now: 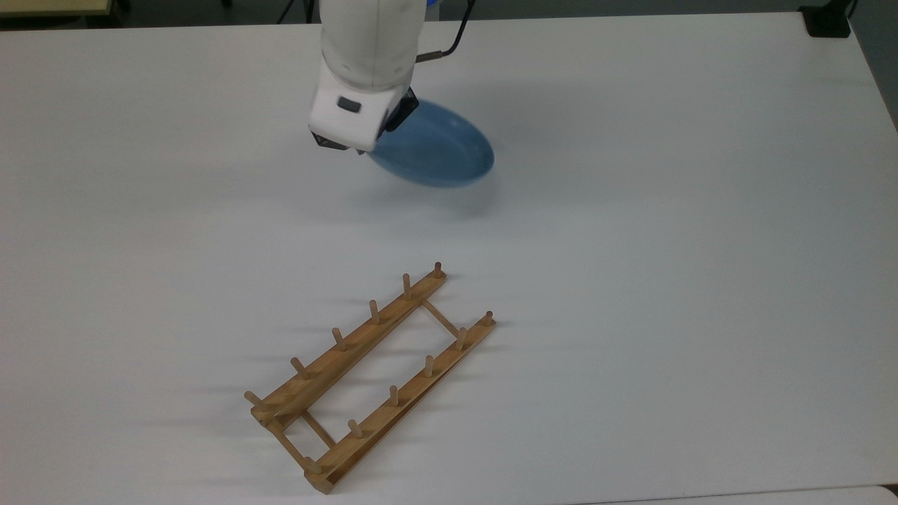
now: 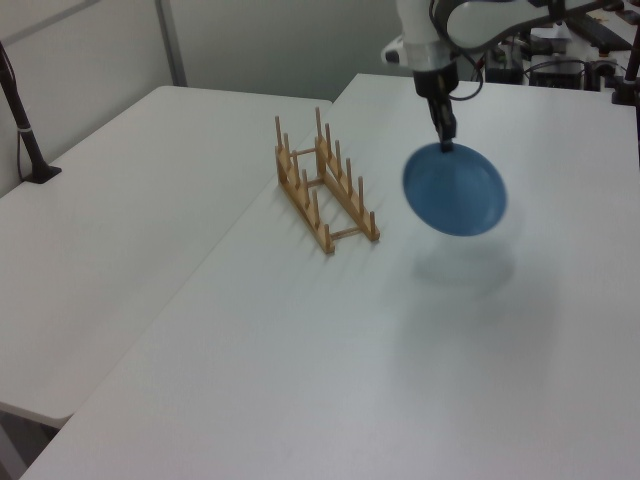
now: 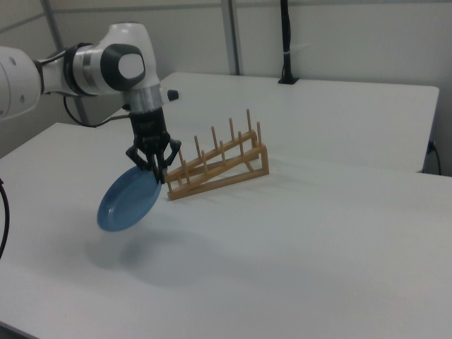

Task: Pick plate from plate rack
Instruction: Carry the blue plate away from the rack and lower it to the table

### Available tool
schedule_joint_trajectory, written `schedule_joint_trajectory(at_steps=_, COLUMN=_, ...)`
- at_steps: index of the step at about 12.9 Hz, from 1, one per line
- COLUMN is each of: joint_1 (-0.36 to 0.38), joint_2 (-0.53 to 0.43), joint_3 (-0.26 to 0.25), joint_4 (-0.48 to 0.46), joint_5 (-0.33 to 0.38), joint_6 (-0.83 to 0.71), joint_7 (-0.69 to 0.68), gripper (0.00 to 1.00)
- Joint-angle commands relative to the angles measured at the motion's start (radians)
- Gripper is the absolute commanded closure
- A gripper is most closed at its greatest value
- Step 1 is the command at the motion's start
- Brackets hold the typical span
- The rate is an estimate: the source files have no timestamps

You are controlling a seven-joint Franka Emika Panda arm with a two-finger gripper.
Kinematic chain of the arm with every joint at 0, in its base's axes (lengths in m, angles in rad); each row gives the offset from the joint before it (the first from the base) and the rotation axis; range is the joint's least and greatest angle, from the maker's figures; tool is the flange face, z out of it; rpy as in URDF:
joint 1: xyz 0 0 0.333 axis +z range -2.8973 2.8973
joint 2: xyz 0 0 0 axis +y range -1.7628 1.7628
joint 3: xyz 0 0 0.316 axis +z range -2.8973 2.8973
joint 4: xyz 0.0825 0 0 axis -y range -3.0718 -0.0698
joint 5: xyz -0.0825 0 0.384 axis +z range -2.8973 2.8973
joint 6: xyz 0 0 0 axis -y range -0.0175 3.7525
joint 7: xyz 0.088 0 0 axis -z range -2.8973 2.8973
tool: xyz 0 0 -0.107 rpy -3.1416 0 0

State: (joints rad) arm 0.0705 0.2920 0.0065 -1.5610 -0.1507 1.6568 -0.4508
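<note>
Blue plate (image 2: 455, 189) hanging from your tool (image 3: 159, 174) above the white table (image 1: 666, 210), clear of the plate rack (image 1: 372, 372).

Your tool's fingers are clamped on the plate's upper rim; the plate hangs tilted beneath them, off the table, casting a soft shadow on it. In the left view the plate hangs to the right of the wooden rack, well apart from it; in the right view it hangs at the rack's left end. The rack's pegs stand bare.
</note>
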Motion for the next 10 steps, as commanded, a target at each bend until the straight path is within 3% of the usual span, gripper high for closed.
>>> schedule_joint_trajectory(at_steps=1, joint_1=0.028, joint_2=0.051, joint_3=-0.003, joint_4=-0.020, joint_5=0.023, joint_6=-0.063, joint_7=-0.141, gripper=1.00)
schedule_joint_trajectory(at_steps=9, joint_1=0.037, joint_2=0.170, joint_3=-0.005, joint_4=-0.054, joint_5=0.019, joint_6=-0.065, joint_7=-0.432, gripper=0.99)
schedule_joint_trajectory(at_steps=10, joint_1=0.035, joint_2=0.170, joint_3=-0.005, joint_4=-0.053, joint_5=0.019, joint_6=-0.065, joint_7=-0.428, gripper=0.92)
